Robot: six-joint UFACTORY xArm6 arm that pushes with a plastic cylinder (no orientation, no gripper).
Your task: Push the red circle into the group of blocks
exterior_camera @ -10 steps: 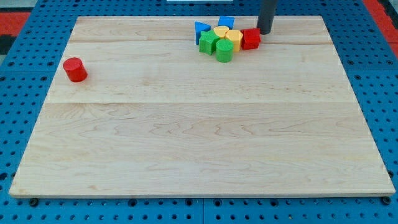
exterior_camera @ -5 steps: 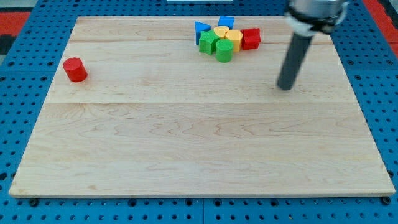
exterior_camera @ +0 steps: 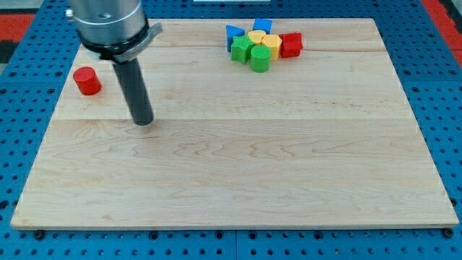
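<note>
**Red circle waits at the left edge**

Red circle (exterior_camera: 87, 80) sits alone near the wooden board's (exterior_camera: 231, 173) left edge, well apart from the group (exterior_camera: 261, 45) at the view's top. My tip (exterior_camera: 144, 121) rests to its right and slightly lower, not touching. There are no jaws, just a bare rod. I judge the circle light, stiff and prone to sliding off-line, so I'd push squarely on its left face.

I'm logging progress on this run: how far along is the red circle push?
Nothing is done yet: the red circle sits alone near the wooden board's left edge. In hand: my tip stands to its lower right, apart from it. Left: pushing it right to the group around the yellow block.
</note>
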